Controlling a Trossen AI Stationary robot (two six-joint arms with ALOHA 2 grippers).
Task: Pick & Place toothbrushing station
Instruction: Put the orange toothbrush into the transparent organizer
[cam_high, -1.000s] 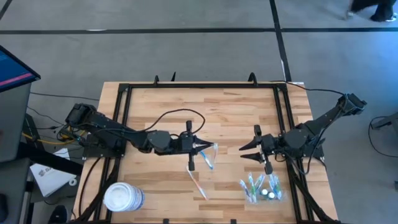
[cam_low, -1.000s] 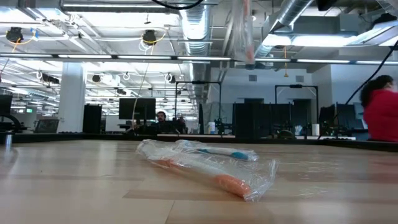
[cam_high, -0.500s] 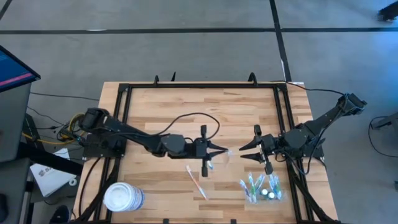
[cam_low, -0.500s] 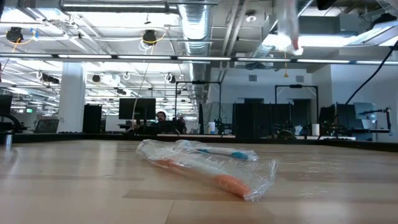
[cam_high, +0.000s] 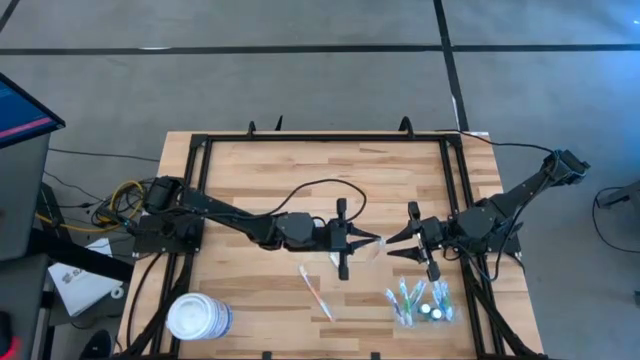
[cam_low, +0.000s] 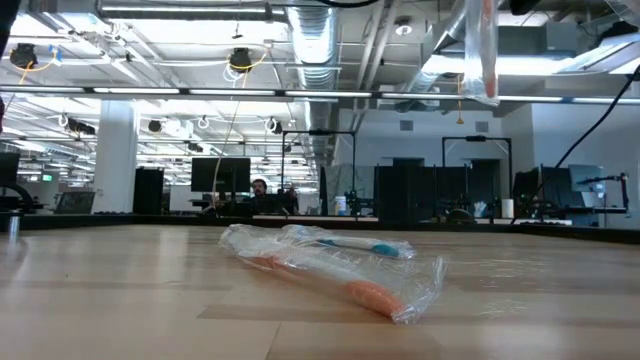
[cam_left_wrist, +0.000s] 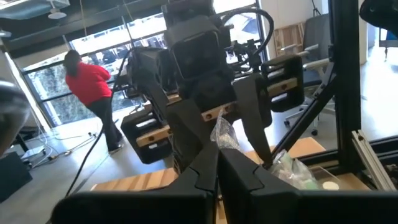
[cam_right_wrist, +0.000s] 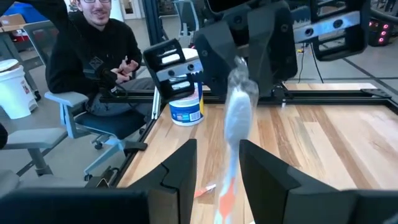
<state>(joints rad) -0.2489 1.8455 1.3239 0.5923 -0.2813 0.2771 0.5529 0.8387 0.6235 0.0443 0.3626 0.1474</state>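
Dangling crinkled, clear toothbrush packet (cam_right_wrist: 237, 102) pinched in left hand (cam_high: 376, 240).

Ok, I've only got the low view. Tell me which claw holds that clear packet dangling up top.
Observer: The left claw, shut on the clear toothbrush packet, above mid-table.
Operator: Now report the right claw.
Observer: The right claw is open and points straight at the packet.
Operator: Name anything I can't see on the table.
Observer: A white tub stands at the near left corner.
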